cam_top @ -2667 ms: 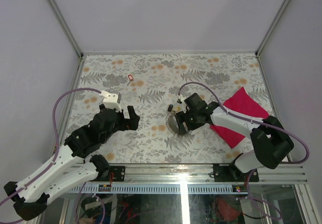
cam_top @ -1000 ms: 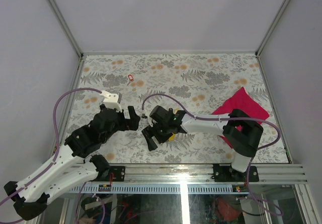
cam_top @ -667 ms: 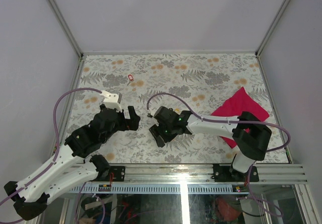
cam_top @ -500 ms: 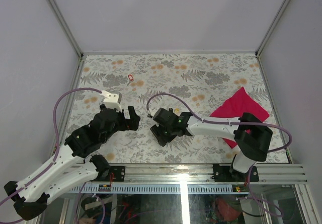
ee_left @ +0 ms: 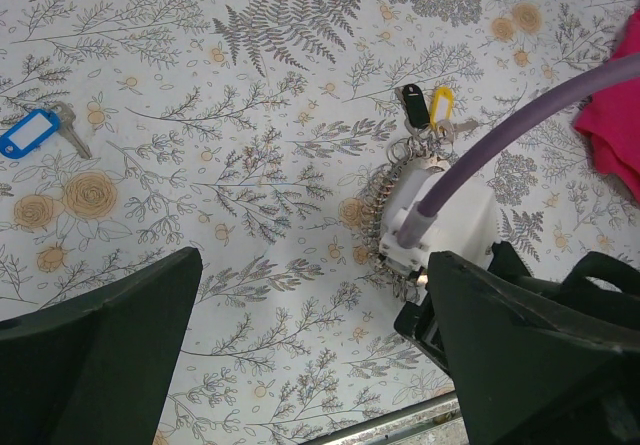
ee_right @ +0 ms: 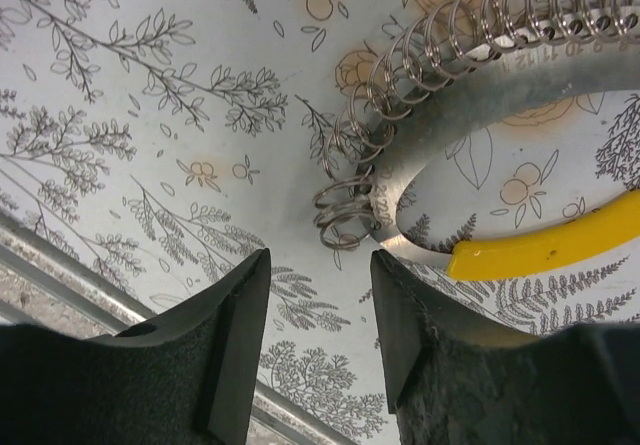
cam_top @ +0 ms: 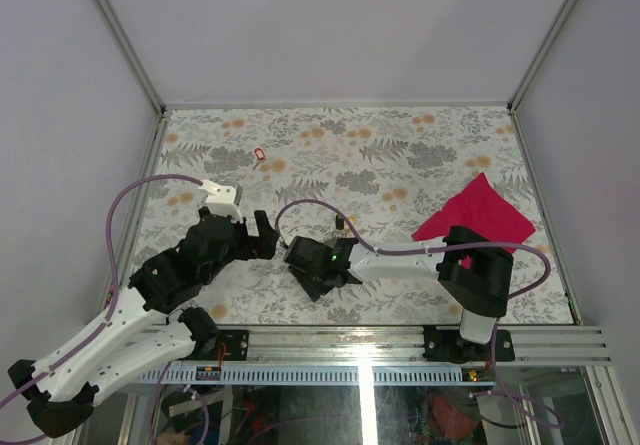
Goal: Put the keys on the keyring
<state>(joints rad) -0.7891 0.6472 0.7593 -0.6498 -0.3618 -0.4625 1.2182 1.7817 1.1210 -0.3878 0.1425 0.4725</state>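
The keyring [ee_right: 470, 100] is a grey metal loop carrying a row of small wire rings [ee_right: 350, 210], with a yellow piece [ee_right: 540, 250] on it. My right gripper [ee_right: 318, 340] is open and empty, its fingertips just short of the end rings. In the left wrist view the keyring [ee_left: 383, 205] lies partly under the right wrist, and the black key [ee_left: 410, 105] and yellow key [ee_left: 441, 107] sit at its far side. The red key [cam_top: 260, 154] lies far back on the left. My left gripper [ee_left: 310, 365] is open and empty, beside the right gripper [cam_top: 312, 280].
A magenta cloth [cam_top: 475, 220] lies at the right. A blue-tagged key [ee_left: 30, 132] lies to the left in the left wrist view. The right arm's purple cable [ee_left: 520, 115] arches over the keyring. The table's near rail [ee_right: 60, 265] is close behind the right fingers.
My right gripper has moved left and toward the near edge, close to the left gripper, and now covers the keyring in the top view. The left arm has not moved.
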